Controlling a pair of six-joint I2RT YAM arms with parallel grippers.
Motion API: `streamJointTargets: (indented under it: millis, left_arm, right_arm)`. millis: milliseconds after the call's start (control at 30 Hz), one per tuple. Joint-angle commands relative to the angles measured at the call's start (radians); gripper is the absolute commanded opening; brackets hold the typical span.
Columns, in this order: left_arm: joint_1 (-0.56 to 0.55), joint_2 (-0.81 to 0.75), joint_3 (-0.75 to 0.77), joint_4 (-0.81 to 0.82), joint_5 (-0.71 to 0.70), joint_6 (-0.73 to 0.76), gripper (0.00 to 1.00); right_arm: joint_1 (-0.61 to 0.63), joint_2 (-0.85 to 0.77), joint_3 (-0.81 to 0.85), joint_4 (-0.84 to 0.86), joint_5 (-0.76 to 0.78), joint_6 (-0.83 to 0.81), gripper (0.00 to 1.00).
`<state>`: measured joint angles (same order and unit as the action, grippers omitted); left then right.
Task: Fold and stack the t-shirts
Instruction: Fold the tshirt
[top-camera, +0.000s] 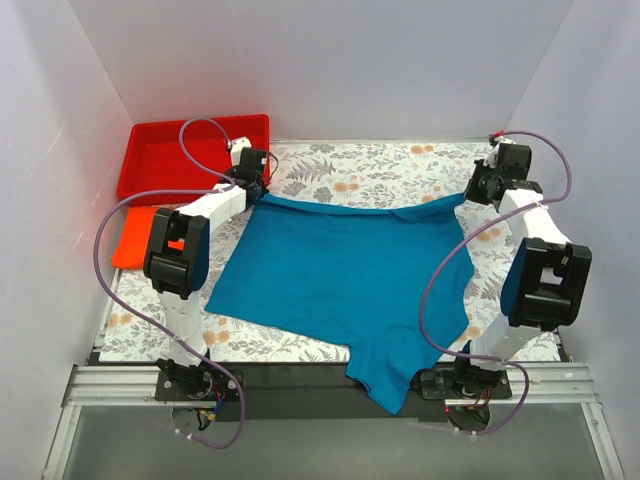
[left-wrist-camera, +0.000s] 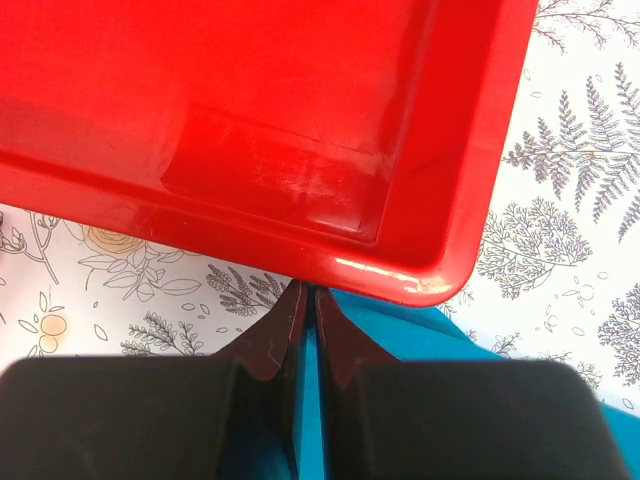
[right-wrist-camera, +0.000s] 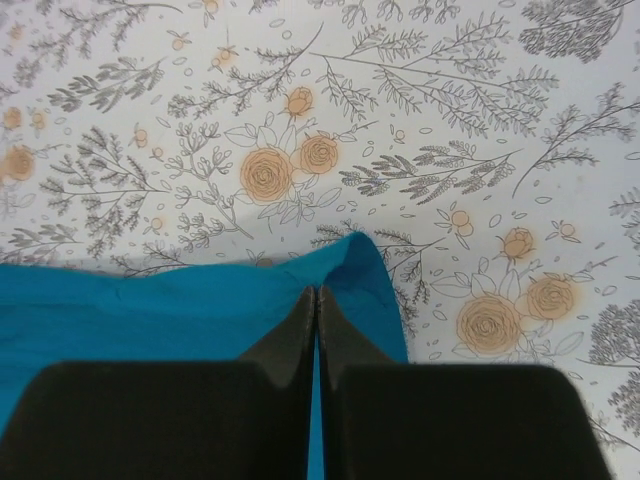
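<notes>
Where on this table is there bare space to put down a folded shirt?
Bare floral cloth lies behind the teal shirt, between the red tray and the right gripper. A smaller patch lies at the front left, between the left arm and that shirt. The left edge is crowded: orange shirt, arm, cable.

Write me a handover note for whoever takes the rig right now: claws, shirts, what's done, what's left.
Left claw: shut on the teal shirt, far left corner, beside the red tray.
Right claw: shut on its far right corner.
Teal shirt lies spread, unfolded, near end hanging off the table edge.
Orange shirt: left edge, in front of the tray, partly hidden by the left arm; looks compact, maybe folded.
To do: fold teal, stack both.
</notes>
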<state>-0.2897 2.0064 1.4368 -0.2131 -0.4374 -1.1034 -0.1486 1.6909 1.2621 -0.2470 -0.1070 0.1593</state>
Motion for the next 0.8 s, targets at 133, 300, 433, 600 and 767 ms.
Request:
streamJointTargets:
  millis: [133, 300, 433, 600, 767]
  left_arm:
    - [0.006, -0.136, -0.013, 0.017, -0.017, 0.014, 0.00]
    - [0.006, -0.159, -0.045, -0.025, 0.006, -0.001, 0.00]
    - [0.006, -0.184, -0.072, -0.054, 0.006, -0.012, 0.00]
    - [0.006, -0.210, -0.116, -0.077, 0.000, -0.029, 0.00]
    - [0.006, -0.216, -0.133, -0.092, 0.009, -0.039, 0.00]
  right_arm:
    - [0.000, -0.232, -0.065, -0.107, 0.102, 0.034, 0.01]
    - [0.000, -0.341, -0.136, -0.173, 0.098, 0.089, 0.01]
    - [0.000, -0.416, -0.200, -0.230, 0.137, 0.111, 0.01]
    - [0.000, -0.485, -0.260, -0.293, 0.138, 0.115, 0.01]
    - [0.001, -0.559, -0.305, -0.334, 0.113, 0.120, 0.01]
